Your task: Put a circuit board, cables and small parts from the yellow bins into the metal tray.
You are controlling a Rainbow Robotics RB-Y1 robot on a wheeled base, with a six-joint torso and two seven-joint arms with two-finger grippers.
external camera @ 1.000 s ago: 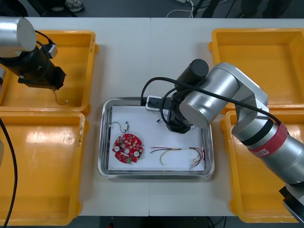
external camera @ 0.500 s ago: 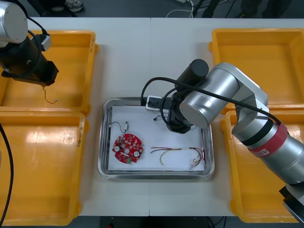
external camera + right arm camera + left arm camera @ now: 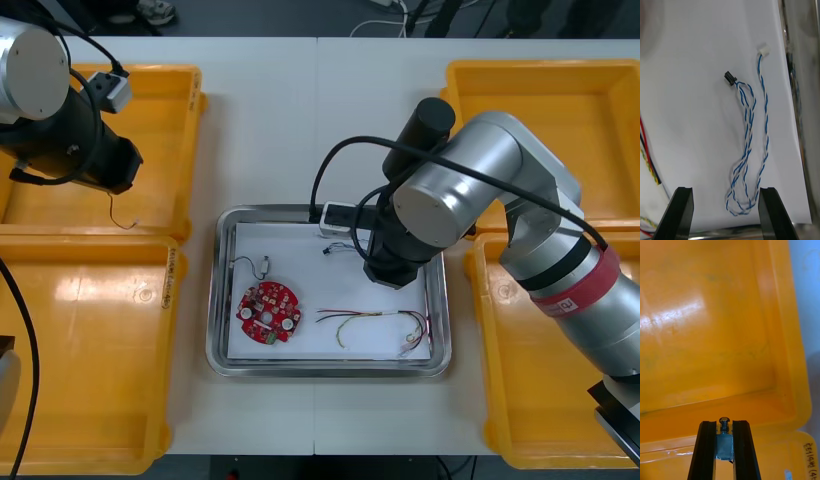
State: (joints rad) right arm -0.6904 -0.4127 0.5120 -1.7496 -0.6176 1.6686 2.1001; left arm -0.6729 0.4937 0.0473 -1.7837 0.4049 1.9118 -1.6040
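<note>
Light table point(image 3: 300, 120), yellow bins point(image 3: 540, 100) at both sides, metal tray point(image 3: 215, 300) between them, white inside.

Left gripper point(image 3: 724, 423): over the far left bin point(image 3: 715, 333), near its rim. Fingers narrow, clamped on a small metal part point(image 3: 724, 446), a grey block with a ribbed stub poking out between the tips.

Right gripper point(image 3: 724, 193): low over the tray's far right part, fingers wide, holding nothing.

Blue and white cable point(image 3: 748, 131): loose on the white liner just beyond those fingers. Twisted pair, folded into a long loop, black plug at one end, white plug at the other.

Red circuit board point(image 3: 268, 312) and red and yellow cable point(image 3: 370, 320) lie in the tray's near half.
</note>
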